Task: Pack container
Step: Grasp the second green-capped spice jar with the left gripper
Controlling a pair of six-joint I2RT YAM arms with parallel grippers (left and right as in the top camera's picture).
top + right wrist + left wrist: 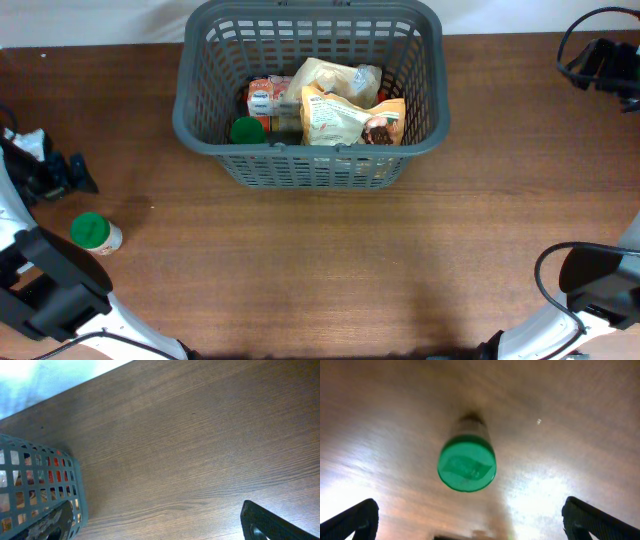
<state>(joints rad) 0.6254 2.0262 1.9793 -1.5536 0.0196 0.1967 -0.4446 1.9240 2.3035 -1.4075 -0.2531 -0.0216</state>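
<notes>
The container, a large dark grey slotted basket (310, 160), stands at the table's far middle. It holds a green-lidded jar (247, 130), an orange and white carton (266, 97) and printed snack bags (350, 115). A small bottle with a green cap (95, 233) stands on the table at the left, outside the basket. My left gripper (62, 172) is open and empty just behind it. The left wrist view shows the cap (466, 462) between and ahead of the spread fingers (480, 520). My right gripper (600, 65) is open and empty at the far right. Its wrist view shows the basket's wall (77, 500) beside its left finger (165, 520).
The brown wooden table (330, 270) runs in front of the basket. Black cables loop at the far right (575, 45) and near right (550, 270). The arm bases sit at the near left (50, 290) and near right (600, 290) corners.
</notes>
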